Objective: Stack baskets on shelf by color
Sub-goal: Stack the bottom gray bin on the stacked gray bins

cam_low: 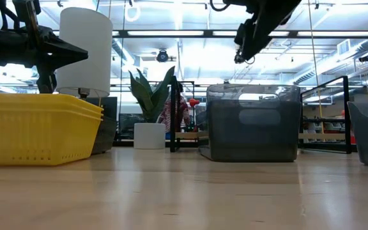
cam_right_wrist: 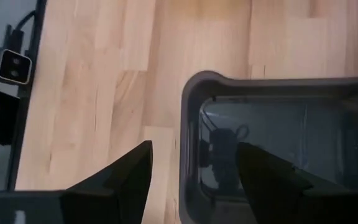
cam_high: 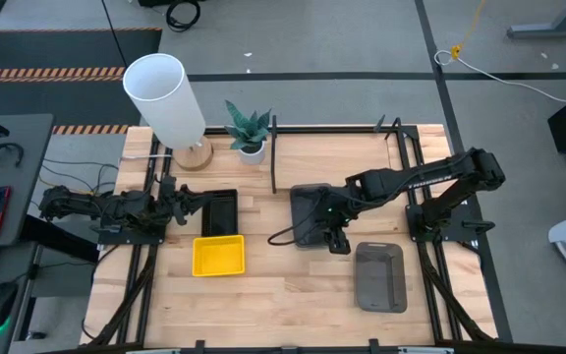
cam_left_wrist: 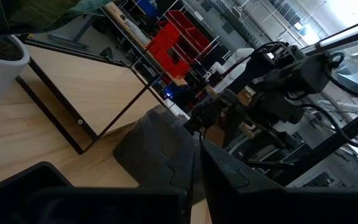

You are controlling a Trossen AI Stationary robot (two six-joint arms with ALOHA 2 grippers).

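A dark grey basket (cam_high: 308, 211) rests on its bottom mid-table, in front of the shelf (cam_high: 334, 155). My right gripper (cam_high: 334, 239) hangs open just above that basket's near rim (cam_right_wrist: 191, 124), slanting down, with one finger over the inside and one over the table. It touches nothing. Another grey basket (cam_high: 379, 277) lies nearer the front right. A stack of yellow baskets (cam_high: 218, 256) stands front left, with a black basket (cam_high: 219, 211) behind it. My left gripper (cam_high: 187, 199) waits shut and level at the table's left, beside the black basket.
A white cylindrical lamp (cam_high: 165, 98) and a potted plant (cam_high: 249, 133) stand at the far left, beside the shelf's upright post (cam_high: 273, 157). Bare wood lies along the table's front edge, between the yellow stack and the second grey basket.
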